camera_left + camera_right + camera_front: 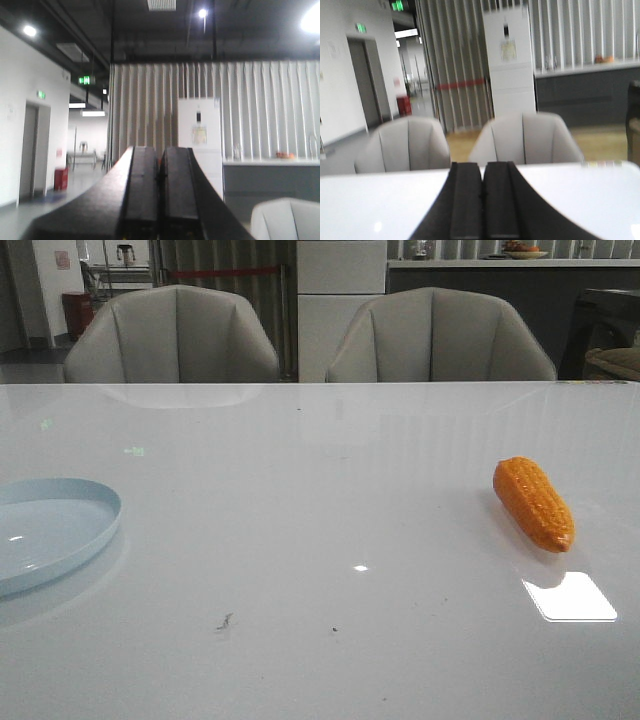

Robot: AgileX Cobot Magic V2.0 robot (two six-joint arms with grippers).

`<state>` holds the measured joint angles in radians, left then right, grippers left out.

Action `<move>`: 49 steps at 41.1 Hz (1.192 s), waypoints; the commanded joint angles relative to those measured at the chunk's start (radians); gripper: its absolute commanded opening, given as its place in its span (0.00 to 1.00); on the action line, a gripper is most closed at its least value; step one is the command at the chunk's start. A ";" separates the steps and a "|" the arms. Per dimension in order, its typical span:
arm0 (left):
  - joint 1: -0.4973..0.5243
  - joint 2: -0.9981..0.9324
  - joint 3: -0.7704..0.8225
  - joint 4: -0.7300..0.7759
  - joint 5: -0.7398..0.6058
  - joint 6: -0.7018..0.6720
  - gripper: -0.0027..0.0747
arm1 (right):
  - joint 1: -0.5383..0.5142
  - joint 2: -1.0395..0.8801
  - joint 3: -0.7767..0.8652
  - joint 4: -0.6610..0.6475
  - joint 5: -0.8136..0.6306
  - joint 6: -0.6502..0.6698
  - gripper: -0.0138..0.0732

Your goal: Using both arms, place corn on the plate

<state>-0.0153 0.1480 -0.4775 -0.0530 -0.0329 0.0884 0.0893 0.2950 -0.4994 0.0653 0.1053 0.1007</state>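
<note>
The orange corn point(534, 503) lies on the white table point(320, 540) at the right, tapered end toward the front. The pale blue plate point(50, 530) sits at the table's left edge, partly cut off by the frame, with nothing on it. Neither arm shows in the front view. My left gripper point(160, 150) is shut and empty, pointing out over the room. My right gripper point(482, 165) is shut and empty, pointing level over the table toward the chairs. Neither wrist view shows the corn or the plate.
Two grey chairs point(175, 335) point(440, 335) stand behind the table's far edge. A bright light patch point(570, 597) lies in front of the corn. Small dark specks point(225, 621) mark the table's front.
</note>
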 commanded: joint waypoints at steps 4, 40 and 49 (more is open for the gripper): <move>-0.001 0.165 -0.040 -0.005 0.064 -0.009 0.16 | -0.003 0.177 -0.059 -0.006 -0.074 0.004 0.24; -0.001 0.403 -0.036 -0.082 0.162 -0.009 0.66 | -0.003 0.329 -0.059 -0.006 -0.038 0.004 0.63; -0.001 0.451 -0.087 -0.084 0.268 -0.009 0.66 | -0.003 0.349 -0.095 -0.006 0.143 0.004 0.63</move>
<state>-0.0153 0.5727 -0.5042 -0.1248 0.2619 0.0884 0.0893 0.6249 -0.5351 0.0653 0.2451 0.1013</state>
